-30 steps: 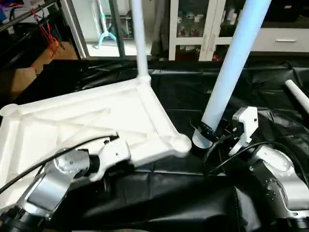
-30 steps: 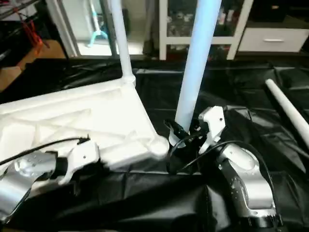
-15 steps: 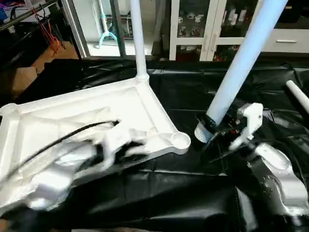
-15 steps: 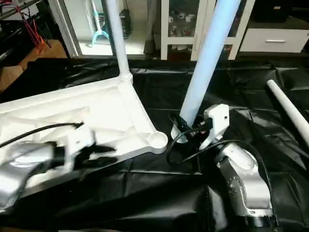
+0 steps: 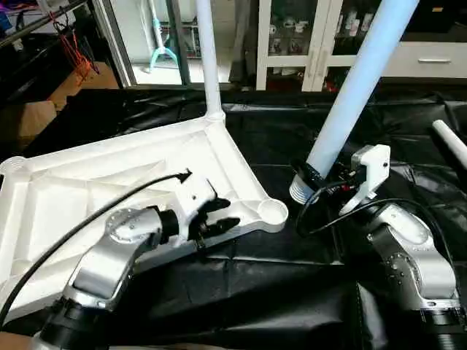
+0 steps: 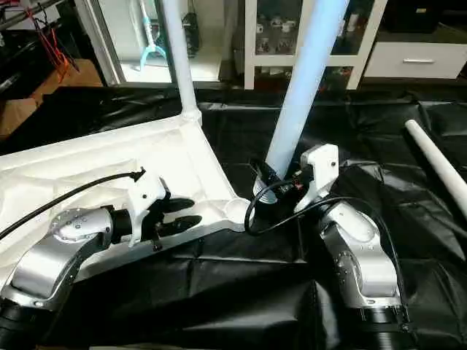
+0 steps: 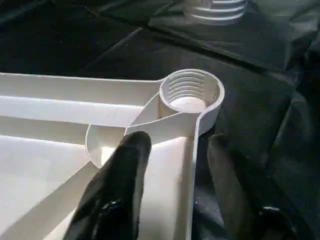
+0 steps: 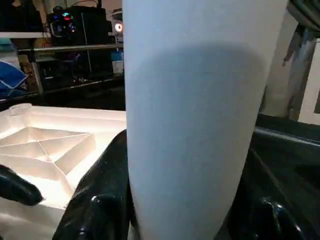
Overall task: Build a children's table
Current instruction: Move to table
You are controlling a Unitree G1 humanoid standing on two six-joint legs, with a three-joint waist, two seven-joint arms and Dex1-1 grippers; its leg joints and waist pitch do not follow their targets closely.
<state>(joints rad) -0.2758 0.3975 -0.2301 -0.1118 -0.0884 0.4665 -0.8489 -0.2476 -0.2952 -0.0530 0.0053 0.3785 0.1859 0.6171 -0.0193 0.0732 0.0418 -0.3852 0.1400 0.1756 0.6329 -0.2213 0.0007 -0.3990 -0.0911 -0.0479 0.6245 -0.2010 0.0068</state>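
Black plastic sheeting (image 5: 277, 292), wrinkled, is spread over the whole work surface. A white glass-fronted cabinet (image 5: 292, 36) is seen behind it, with small items shelved inside. White drawers (image 6: 416, 62) are set beside the cabinet. Red cables (image 5: 73, 47) are hung at the far left, above a brown cardboard surface (image 5: 29, 117).

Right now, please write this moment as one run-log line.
left gripper: open, over tabletop edge | right gripper: holds leg | near corner socket: empty
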